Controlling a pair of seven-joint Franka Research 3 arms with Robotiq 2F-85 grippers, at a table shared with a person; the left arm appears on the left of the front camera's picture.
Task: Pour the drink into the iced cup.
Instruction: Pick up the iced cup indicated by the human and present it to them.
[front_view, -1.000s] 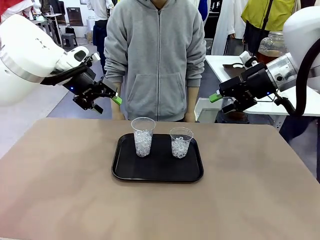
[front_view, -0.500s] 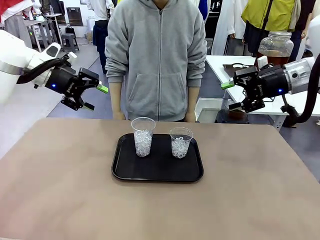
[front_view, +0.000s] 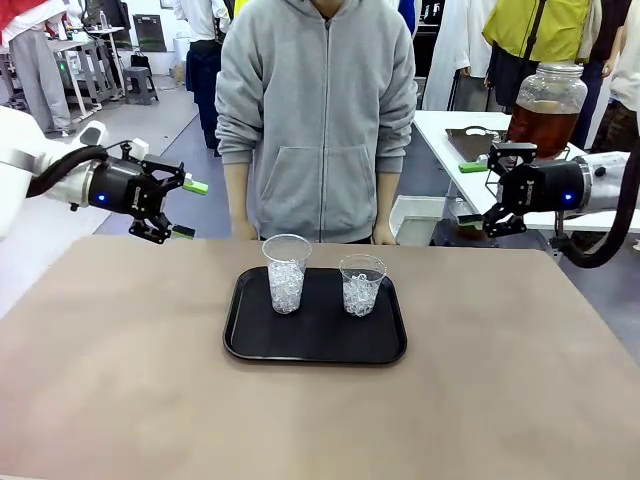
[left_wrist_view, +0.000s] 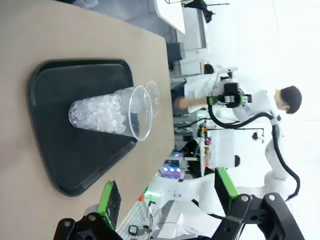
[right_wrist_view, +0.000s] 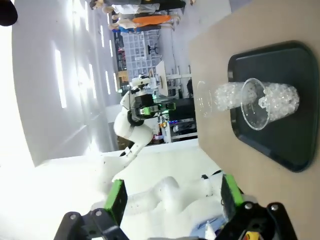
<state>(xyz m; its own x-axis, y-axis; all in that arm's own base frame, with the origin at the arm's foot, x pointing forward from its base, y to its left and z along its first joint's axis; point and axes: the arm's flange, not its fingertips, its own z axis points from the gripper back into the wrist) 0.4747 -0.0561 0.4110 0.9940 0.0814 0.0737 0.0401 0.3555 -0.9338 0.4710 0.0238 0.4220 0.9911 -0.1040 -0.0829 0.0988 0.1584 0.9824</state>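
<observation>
**A:** What could go wrong from here?

**B:** Start with the worktop (front_view: 120, 380): it carries no drink. The person (front_view: 318, 120) stands at its far edge, so a wide swing could meet them. The drink (front_view: 542, 128) sits in a big round glass jar (front_view: 547, 100) on a side table (front_view: 440, 125) beyond the far right corner, behind my right arm. I judge that jar to be heavy and smooth, and it could slip or slop if tipped fast.

**A:** And the target?

**B:** The black tray (front_view: 245, 345) lies mid-worktop with a taller cup (front_view: 287, 275) and a shorter cup (front_view: 362, 285) near each other, both iced. They look light, so a nudge could topple one, and a broad stream could splash or hit the wrong cup.

**A:** Your jaws?

**B:** My left jaws hang over the far left edge and my right jaws off the far right corner. Both are spread apart and empty.
</observation>
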